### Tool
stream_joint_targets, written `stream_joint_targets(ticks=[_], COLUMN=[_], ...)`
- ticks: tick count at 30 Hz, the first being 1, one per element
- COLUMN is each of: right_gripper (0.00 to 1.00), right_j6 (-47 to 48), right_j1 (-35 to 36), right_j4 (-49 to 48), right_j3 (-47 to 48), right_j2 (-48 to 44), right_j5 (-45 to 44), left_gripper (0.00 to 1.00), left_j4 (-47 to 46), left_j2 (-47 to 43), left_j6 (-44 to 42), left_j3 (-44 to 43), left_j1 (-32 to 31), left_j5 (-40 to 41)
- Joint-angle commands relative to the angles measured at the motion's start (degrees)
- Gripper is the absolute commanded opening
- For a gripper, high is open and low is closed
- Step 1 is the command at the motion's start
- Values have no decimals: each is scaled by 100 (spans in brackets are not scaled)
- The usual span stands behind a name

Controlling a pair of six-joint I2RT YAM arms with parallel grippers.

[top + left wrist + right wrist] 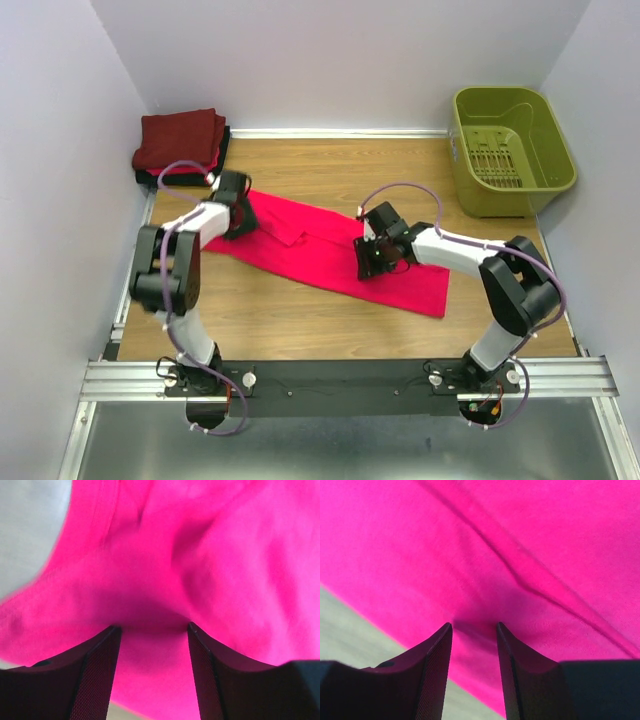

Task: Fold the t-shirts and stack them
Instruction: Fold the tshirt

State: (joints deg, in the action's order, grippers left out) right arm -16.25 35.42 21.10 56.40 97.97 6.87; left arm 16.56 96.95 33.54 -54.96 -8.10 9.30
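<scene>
A bright pink-red t-shirt point(320, 250) lies as a long band across the wooden table point(300, 320), running from back left to front right. My left gripper point(238, 216) is down on its left end. In the left wrist view the jaws point(154, 626) stand apart with their tips on the pink cloth point(225, 555), pinching nothing. My right gripper point(371, 262) rests on the band's right half, near its front edge. There too the jaws point(474, 624) stand apart, their tips touching the cloth point(420, 540). A stack of folded t-shirts point(180, 140), dark red over black, sits in the back left corner.
An olive-green plastic basket point(510, 150) stands at the back right. White walls close in the table on the left, back and right. Bare tabletop point(350, 625) shows just beyond the shirt's front edge. A metal rail point(340, 375) carries both arm bases at the near edge.
</scene>
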Motion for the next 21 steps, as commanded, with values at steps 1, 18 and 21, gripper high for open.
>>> stream_joint_targets(ticks=[1,18,21], right_gripper=[50,59,59], right_j6=[-361,-555,-485], right_j1=[500,1679,1679], right_j4=[1343,1598,1651], right_j3=[-578,1084,891], right_j2=[-32,162,-76], right_j5=[936,789,1008], left_gripper=[64,74,74], left_j4=[418,895,718], left_j2=[1386,3165,2506], left_j6=[-348,-946,-867], left_j3=[-1365,-5368,-4974], left_j1=[-113,-676,-675], left_j5=[-16,370,537])
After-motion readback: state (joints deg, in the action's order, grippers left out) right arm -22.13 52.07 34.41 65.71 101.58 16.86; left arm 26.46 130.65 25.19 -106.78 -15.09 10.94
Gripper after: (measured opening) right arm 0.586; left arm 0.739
